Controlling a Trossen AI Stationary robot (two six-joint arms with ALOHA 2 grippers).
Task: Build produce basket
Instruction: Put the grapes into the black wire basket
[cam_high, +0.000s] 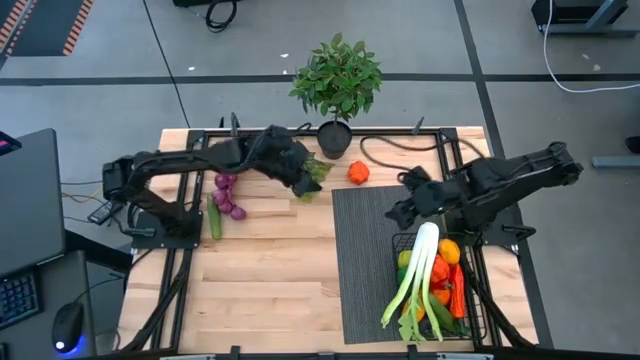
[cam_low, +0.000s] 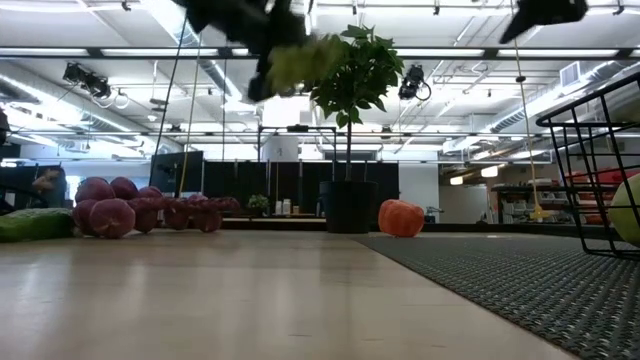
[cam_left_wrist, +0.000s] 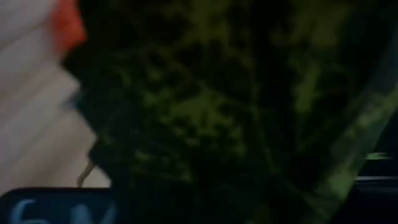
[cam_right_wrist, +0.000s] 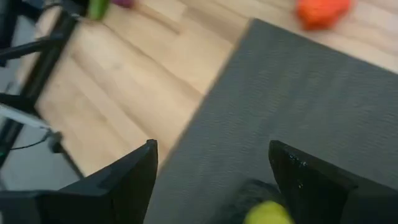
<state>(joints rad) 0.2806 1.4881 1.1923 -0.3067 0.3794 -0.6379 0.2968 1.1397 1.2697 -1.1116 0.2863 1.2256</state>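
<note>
My left gripper (cam_high: 301, 182) is over the table's far middle, shut on a green leafy piece of produce (cam_high: 316, 172) that fills the left wrist view (cam_left_wrist: 236, 112) and hangs high in the low view (cam_low: 300, 60). My right gripper (cam_right_wrist: 211, 180) hovers open over the grey ribbed mat (cam_high: 365, 250), just beyond the basket's far end, with nothing between its fingers. The black wire basket (cam_high: 478, 322) rests on the mat at the near right, holding a leek (cam_high: 418, 275), peppers and other produce. Purple onions (cam_high: 228, 195) and a cucumber (cam_high: 213, 218) lie on the wood at the left. My left gripper holds the green leafy piece (cam_high: 312, 178) at the end nearer the arm. The piece itself hides the fingers in the wrist view, so the kind of hold does not show. The fingers come from the table's left, slanting down. The piece is lifted clear of the table.
A potted leafy plant (cam_high: 335, 90) stands at the table's far edge, just beyond my left gripper. An orange-red fruit (cam_high: 358, 172) lies on the wood beside the mat's far left corner. Bare wood lies in the near left half.
</note>
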